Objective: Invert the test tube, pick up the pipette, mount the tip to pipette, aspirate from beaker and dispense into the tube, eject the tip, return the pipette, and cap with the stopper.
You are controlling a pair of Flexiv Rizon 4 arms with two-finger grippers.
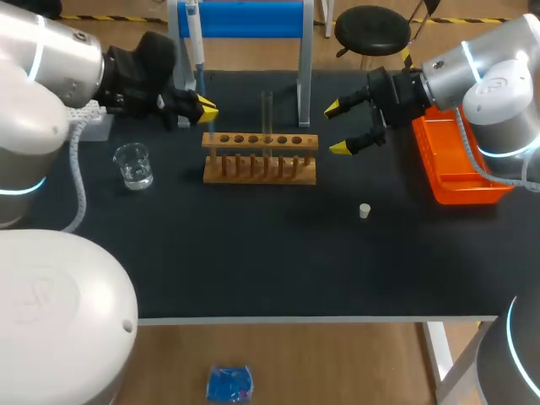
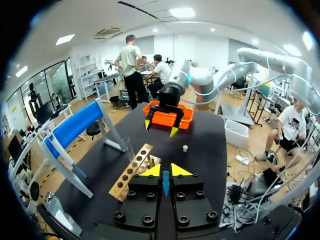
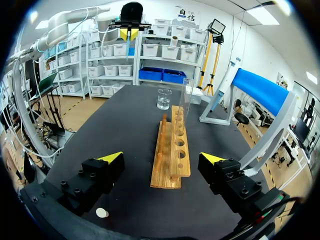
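The test tube (image 1: 267,111) stands upright in a middle hole of the wooden rack (image 1: 260,159), near the middle of the dark surface (image 1: 253,253). We see the beaker (image 1: 133,164), holding a little clear liquid, well to the rack's left. The small white stopper (image 1: 364,211) lies apart, nearer us and to the rack's right. The pipette (image 1: 194,38) is held in our left jaws, by the blue-barred stand (image 1: 253,18) behind the rack. An orange tray (image 1: 460,169) sits at the surface's right edge. Our left arm (image 1: 59,59) holds the left jaws by the rack's back left corner, drawn narrow, with the pipette's thin blue lower part gripped in the slit. Our right arm (image 1: 494,80) holds the right jaws wide off the rack's right end, gripping nothing.
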